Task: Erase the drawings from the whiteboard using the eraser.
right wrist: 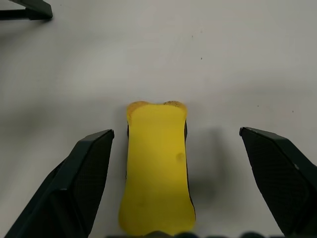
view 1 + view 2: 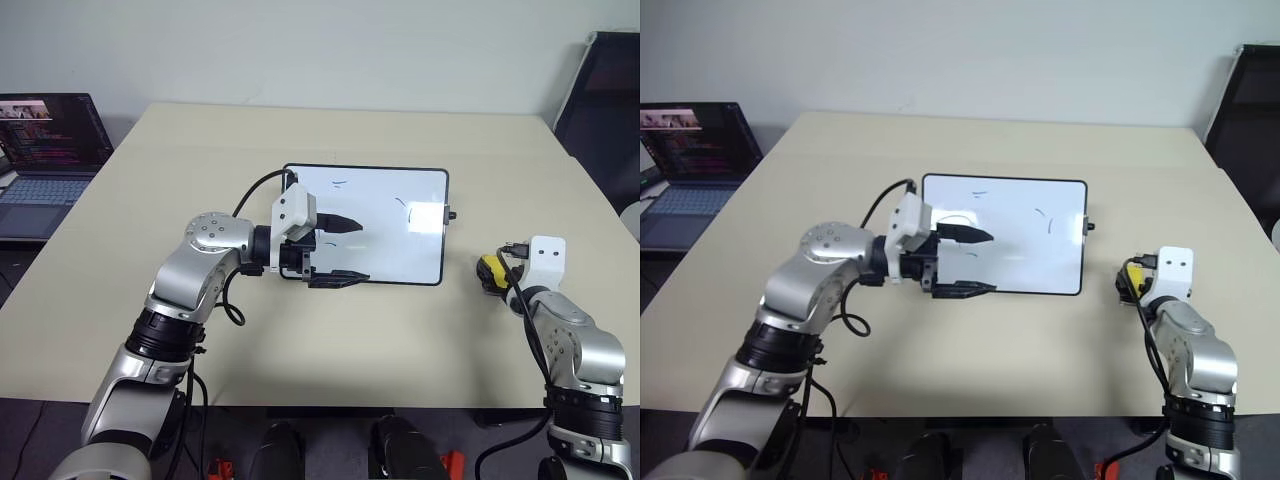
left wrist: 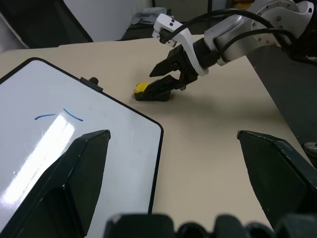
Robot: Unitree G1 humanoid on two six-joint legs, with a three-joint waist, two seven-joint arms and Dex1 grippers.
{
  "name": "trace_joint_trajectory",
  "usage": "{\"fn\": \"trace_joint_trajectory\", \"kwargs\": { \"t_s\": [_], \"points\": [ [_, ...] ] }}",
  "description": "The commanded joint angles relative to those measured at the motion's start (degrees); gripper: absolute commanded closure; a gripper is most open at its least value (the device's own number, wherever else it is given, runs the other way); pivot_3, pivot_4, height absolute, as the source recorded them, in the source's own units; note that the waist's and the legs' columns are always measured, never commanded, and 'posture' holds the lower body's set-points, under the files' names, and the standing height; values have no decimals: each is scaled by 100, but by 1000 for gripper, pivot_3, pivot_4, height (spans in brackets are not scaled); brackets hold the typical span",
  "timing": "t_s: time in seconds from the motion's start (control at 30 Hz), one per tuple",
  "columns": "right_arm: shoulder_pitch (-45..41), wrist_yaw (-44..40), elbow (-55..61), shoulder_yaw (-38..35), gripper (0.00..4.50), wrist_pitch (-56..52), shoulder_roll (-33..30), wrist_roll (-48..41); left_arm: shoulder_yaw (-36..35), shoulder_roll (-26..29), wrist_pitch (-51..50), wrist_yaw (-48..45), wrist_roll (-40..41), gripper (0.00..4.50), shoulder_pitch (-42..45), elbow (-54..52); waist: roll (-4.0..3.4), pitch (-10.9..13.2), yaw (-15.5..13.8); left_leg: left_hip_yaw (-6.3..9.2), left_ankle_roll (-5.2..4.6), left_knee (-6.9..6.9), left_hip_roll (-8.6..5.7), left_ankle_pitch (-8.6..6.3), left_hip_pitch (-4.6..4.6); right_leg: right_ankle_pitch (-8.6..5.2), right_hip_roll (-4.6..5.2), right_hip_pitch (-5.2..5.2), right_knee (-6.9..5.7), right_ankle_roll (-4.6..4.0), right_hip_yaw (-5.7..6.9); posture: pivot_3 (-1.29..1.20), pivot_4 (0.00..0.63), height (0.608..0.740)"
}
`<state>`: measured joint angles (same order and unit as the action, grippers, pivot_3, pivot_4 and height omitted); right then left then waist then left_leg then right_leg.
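Note:
The whiteboard lies flat in the middle of the table, with short blue drawings near its far edge and more strokes by its right end. My left gripper hovers open over the board's left part, pointing right, nothing between its fingers. The yellow eraser rests on the table to the right of the board. My right gripper is low over it and open, one finger on each side of the eraser, neither finger touching it.
An open laptop sits on a separate surface at far left. A black chair stands at the back right. The table's right edge runs close to the right arm.

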<state>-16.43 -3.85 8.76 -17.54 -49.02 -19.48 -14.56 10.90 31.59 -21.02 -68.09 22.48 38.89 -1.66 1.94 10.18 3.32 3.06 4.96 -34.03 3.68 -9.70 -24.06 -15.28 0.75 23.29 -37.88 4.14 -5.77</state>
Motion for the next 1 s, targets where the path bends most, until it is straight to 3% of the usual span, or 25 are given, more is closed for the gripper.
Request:
{"fn": "trace_joint_trajectory", "kwargs": {
  "t_s": [0.03, 0.17, 0.2, 0.23, 0.33, 0.37, 0.43, 0.77, 1.0],
  "points": [
    [-92, -68, -24, -32, 33, 169, -102, 39, -133, 38, 34, 52, 10, 0, -9, -212, 0, 0, 0, 0, 0, 0, 0, 0, 0, 0, 0, 0, 0, 0, 0, 0, 150, 740],
    [-162, -106, -217, 80, 901, 190, -98, 75, -141, 65, 136, 34, -38, 0, -95, -136, -1, 0, 4, 0, 0, 1, 0, 0, 1, 0, 0, 0, 0, 0, -1, 0, 150, 740],
    [-181, -104, -254, 98, 942, 204, -103, 91, -144, 74, 163, 31, -56, 0, -111, -116, -1, 1, 2, 0, 0, 1, 0, 0, 1, 0, 0, 0, 0, 0, 0, 0, 150, 740],
    [-198, -102, -280, 101, 1400, 218, -103, 94, -147, 79, 175, 33, -68, 0, -124, -111, -1, 1, 2, 0, 0, 1, 0, 0, 0, 0, 0, 0, 0, 0, 0, 0, 150, 740],
    [-222, -125, -307, 134, 2137, 211, -137, 129, -164, 95, 154, 56, -79, 0, -166, -147, -1, 1, 2, -1, 0, 0, 0, 0, 0, 0, 0, 0, 0, 0, -1, 0, 150, 740],
    [-224, -127, -305, 134, 2633, 215, -136, 132, -171, 107, 146, 59, -82, 0, -187, -156, -1, 1, 2, 0, 0, 0, 0, 0, 1, 0, 0, 0, 0, 0, -1, 0, 150, 740],
    [-211, -125, -256, 121, 3166, 216, -128, 127, -188, 126, 121, 83, -84, 0, -232, -177, -2, 1, 2, 0, 0, 0, 0, 0, 1, 0, 0, 0, -1, 0, -1, 0, 150, 740],
    [500, -410, 1087, 382, 3177, 322, -252, 188, -619, 221, -587, 837, 97, 0, -906, -832, -4, 2, 2, 1, 0, 3, 1, 0, 1, -2, 0, 1, 0, 1, 0, 0, 150, 740],
    [876, -640, 2525, 165, 3177, -292, 190, -711, -841, 308, -731, 1242, 59, 0, -1369, -1078, -4, 2, 1, 2, 0, -2, 2, 0, 6, -16, 0, 0, -10, -27, -1, 0, 150, 740]
  ]
}}
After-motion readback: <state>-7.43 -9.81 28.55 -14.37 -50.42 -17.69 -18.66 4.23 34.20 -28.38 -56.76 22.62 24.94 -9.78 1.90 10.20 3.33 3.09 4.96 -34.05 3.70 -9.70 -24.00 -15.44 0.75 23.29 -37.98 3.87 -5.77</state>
